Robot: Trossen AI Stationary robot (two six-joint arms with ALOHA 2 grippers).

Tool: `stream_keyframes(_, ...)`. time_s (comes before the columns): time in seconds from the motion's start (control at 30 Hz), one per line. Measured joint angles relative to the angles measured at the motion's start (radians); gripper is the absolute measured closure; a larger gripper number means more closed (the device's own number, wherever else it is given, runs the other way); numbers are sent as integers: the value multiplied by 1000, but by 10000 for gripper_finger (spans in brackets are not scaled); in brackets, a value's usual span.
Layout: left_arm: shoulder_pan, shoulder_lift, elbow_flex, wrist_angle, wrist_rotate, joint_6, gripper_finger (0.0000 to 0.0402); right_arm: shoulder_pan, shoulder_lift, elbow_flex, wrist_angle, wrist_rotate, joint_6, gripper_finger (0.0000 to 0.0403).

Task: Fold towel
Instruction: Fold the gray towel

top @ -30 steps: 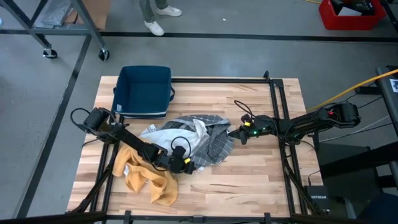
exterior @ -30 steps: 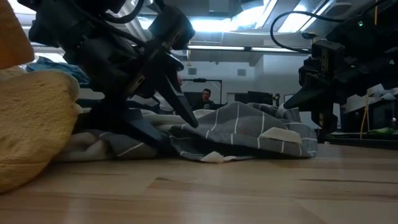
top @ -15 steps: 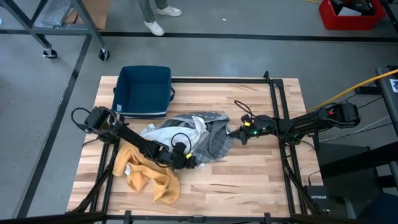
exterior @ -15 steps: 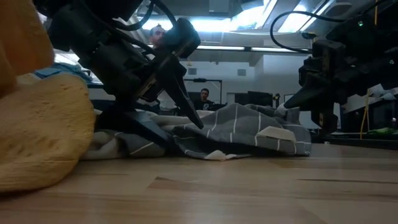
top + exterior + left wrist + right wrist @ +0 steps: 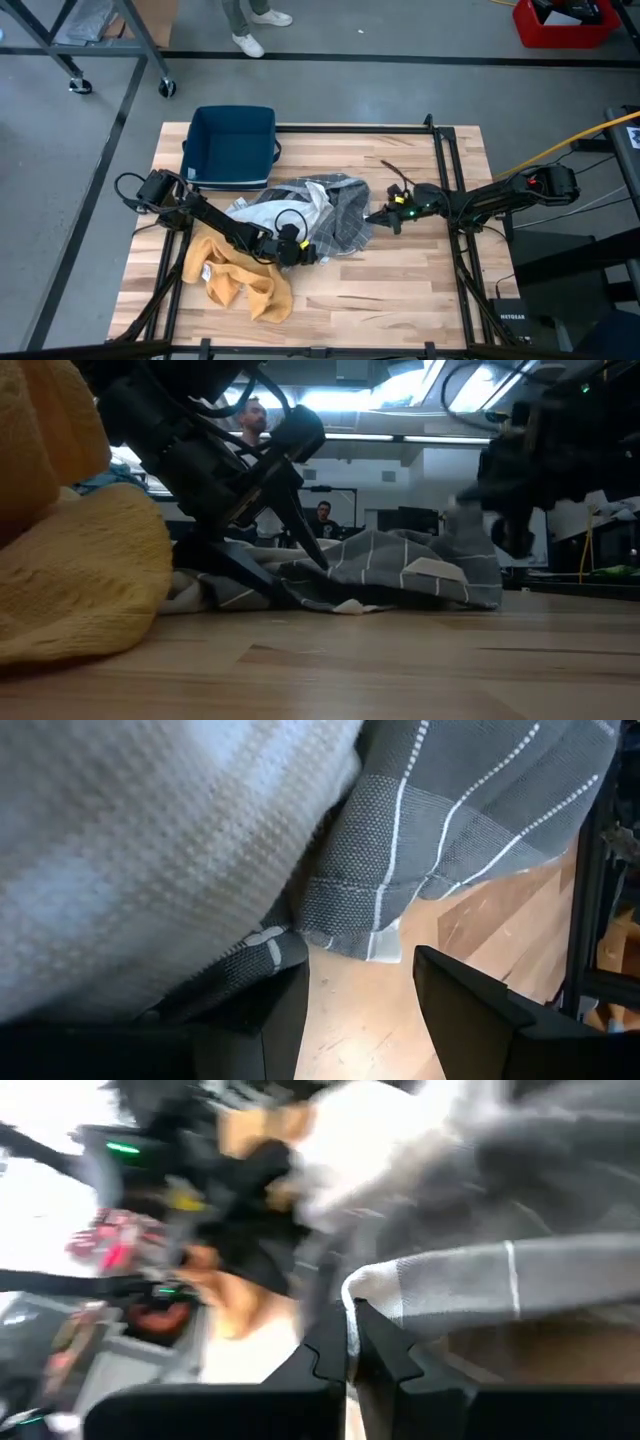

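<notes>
We've got a dark grey towel (image 5: 345, 222) with thin white stripes in a grid, and tangled up with it is a paler white-grey cloth (image 5: 268, 210) in a fine woven check. Next to those sits a mustard-yellow towel (image 5: 240, 282), kind of nubbly looking. The bin (image 5: 232, 146) is navy blue, the worktop (image 5: 400, 300) is light butcher-block wood, and both arms are black, with a little green light on the right claw (image 5: 374, 215).

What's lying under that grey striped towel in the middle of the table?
A paler cloth lies on top of the grey towel on its left, and bare table shows around it. What lies beneath the towel is covered.
</notes>
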State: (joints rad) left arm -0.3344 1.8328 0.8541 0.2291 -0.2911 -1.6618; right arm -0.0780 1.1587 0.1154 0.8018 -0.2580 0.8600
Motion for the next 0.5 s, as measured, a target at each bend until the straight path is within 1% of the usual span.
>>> stream_keyframes(0.13, -7, 1, -1, 22, 8, 60, 229, 0, 0, 0, 173, -41, 23, 396)
stream_keyframes(0.23, -14, 2, -1, 54, 8, 118, 229, 0, 0, 1, 255, -42, 27, 396)
stream_keyframes(0.37, -14, 4, -1, 94, 8, 193, 229, -1, 0, 22, 289, -19, 29, 396)
stream_keyframes(0.5, -18, 4, -2, 150, 8, 290, 229, -1, 0, 84, 300, 4, 17, 396)
